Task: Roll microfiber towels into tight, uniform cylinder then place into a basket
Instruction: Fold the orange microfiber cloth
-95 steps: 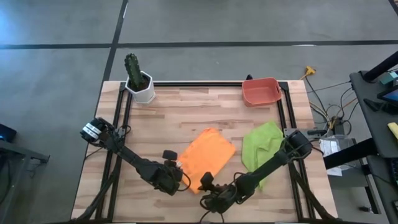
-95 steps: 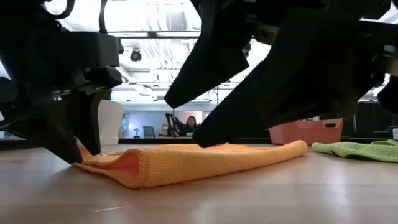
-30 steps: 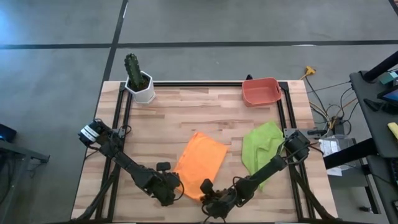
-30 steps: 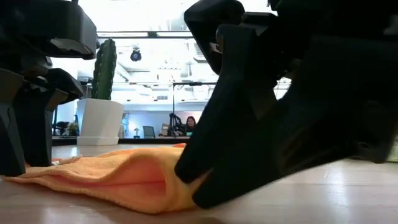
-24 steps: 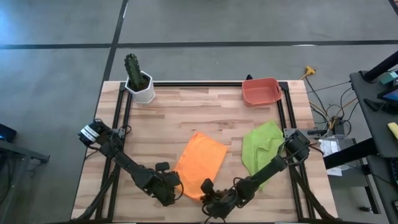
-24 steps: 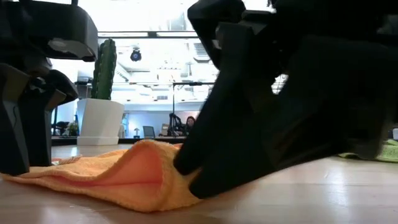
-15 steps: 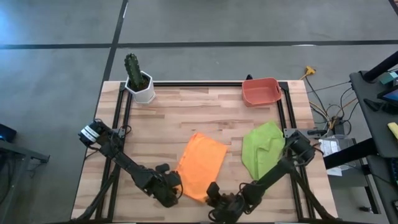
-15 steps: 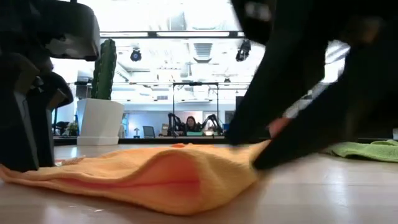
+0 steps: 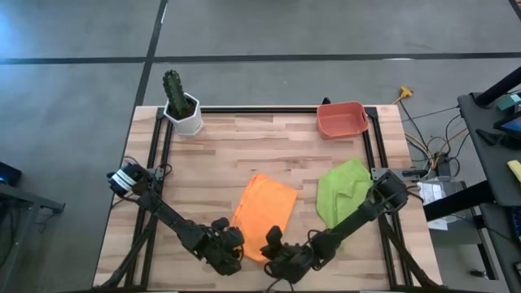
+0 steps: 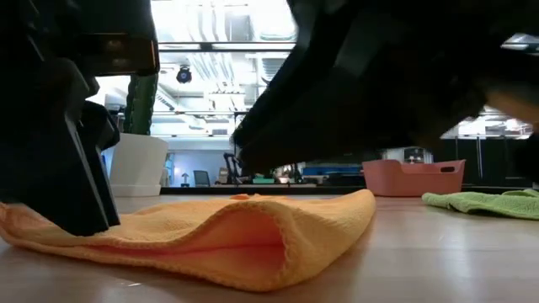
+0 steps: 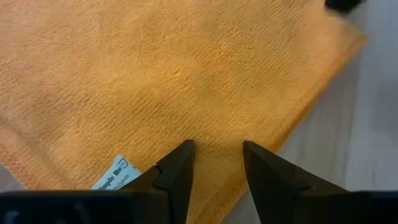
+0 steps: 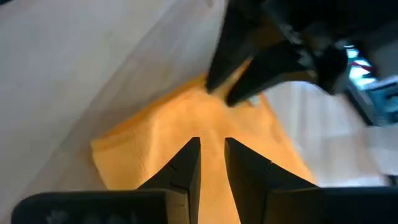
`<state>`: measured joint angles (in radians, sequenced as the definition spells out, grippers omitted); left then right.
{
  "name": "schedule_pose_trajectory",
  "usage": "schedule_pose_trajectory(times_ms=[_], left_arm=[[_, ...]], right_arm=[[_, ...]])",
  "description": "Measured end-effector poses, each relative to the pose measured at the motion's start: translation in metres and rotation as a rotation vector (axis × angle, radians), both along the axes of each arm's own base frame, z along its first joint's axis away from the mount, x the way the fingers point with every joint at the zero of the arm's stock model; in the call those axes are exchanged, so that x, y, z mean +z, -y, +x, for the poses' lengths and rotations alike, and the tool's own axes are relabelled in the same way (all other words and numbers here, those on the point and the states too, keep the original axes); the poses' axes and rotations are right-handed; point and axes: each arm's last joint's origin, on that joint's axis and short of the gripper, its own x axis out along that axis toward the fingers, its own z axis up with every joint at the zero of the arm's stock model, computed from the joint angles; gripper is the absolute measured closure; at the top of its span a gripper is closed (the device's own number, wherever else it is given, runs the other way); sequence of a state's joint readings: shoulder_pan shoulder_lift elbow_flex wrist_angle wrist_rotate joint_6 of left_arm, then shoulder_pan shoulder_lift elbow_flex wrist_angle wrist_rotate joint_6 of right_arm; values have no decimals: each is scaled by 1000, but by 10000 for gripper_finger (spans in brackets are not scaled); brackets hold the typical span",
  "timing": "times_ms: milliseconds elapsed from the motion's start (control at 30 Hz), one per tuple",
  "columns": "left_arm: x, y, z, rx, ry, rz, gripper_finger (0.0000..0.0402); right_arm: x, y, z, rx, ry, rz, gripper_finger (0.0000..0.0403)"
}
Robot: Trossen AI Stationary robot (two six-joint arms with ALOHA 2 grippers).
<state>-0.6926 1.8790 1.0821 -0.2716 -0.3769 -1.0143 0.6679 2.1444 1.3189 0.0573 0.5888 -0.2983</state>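
Observation:
The orange microfiber towel [image 9: 264,207] lies doubled over on the table, its rounded fold [image 10: 337,227] toward the near edge. My left gripper [image 11: 217,149] is open and stands on the towel's near left corner. My right gripper [image 12: 210,144] hangs just above the near right part of the towel [image 12: 180,124], its fingers a narrow gap apart with nothing between them. The green towel [image 9: 342,191] lies crumpled to the right. The red basket [image 9: 340,120] stands at the far right. My left gripper sets its two spread fingertips [image 11: 180,155] on the towel's upper layer near the near left corner [image 10: 50,231], beside the white label [image 11: 112,180]. The fingers come down from above, slanting. Nothing is pinched between them, and the towel stays flat on the table.
A white pot with a cactus [image 9: 183,106] stands at the far left corner. A black frame rail [image 9: 269,111] runs along the table's far side. Bare wood shows between the orange towel and the basket.
My right gripper has come off the orange towel's near fold, first going toward the table's right edge, then up. The fold it pushed has spread out to the right and lies lower. My left gripper has shifted a little to the right along the towel's near corner.

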Motion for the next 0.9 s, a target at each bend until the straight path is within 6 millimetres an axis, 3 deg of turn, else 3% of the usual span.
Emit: schedule_pose_trajectory(times_ms=[167,600,900], left_arm=[[-1,-2,-2,2,-24,23,274],[-2,-3,-3,3,-37,32,274],[-2,0,-5,10,-40,16,274]], right_arm=[[-12,0,-2,87,-79,46,351],[-24,-8,-20,102,-143,92,389],[-20,-14,-27,123,-132,49,390]])
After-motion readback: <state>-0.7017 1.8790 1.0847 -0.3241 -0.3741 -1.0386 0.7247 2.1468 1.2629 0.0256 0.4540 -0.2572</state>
